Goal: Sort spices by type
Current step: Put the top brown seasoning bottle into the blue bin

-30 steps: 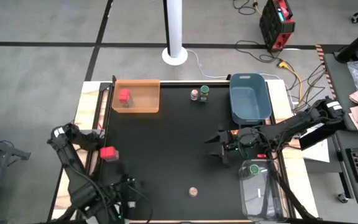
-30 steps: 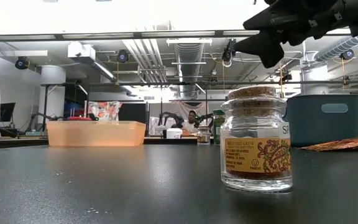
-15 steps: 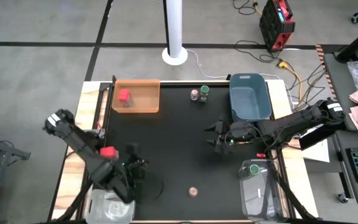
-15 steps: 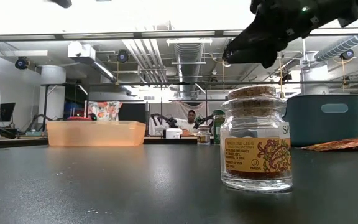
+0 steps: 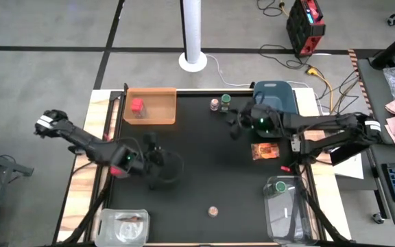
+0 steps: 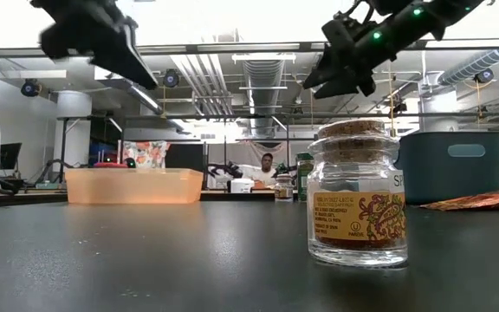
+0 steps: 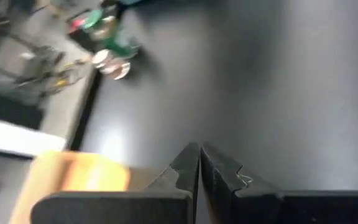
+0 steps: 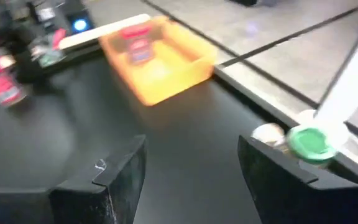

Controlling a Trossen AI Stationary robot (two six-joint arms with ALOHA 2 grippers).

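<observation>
My right gripper point(image 5: 234, 126) hovers open above the table, short of a green-capped jar point(image 5: 225, 103) and a tan-capped jar point(image 5: 214, 104) that stand side by side at the far edge; its wrist view shows both, green-capped jar point(image 8: 310, 142) and tan-capped jar point(image 8: 267, 133). My left gripper point(image 5: 154, 143) is shut, in the air left of the middle. One red box point(image 5: 137, 106) lies in the orange tray point(image 5: 163, 96), another red box point(image 5: 119, 169) sits under my left arm. A brown-orange packet point(image 5: 265, 151) lies flat. A cork-capped jar point(image 6: 358, 204) stands near the near edge.
A blue tub point(image 5: 277, 118) sits at the far right. A clear container point(image 5: 288, 206) at the near right holds a green-capped jar point(image 5: 278, 185). Another clear container point(image 5: 122, 226) sits at the near left corner. The black tabletop between the arms is bare.
My left arm has swung from the near left corner up and out toward the table's middle, uncovering the near-left clear container. My right gripper has travelled from beside the packet toward the far edge, nearing the two jars. The spices have stayed in place.
</observation>
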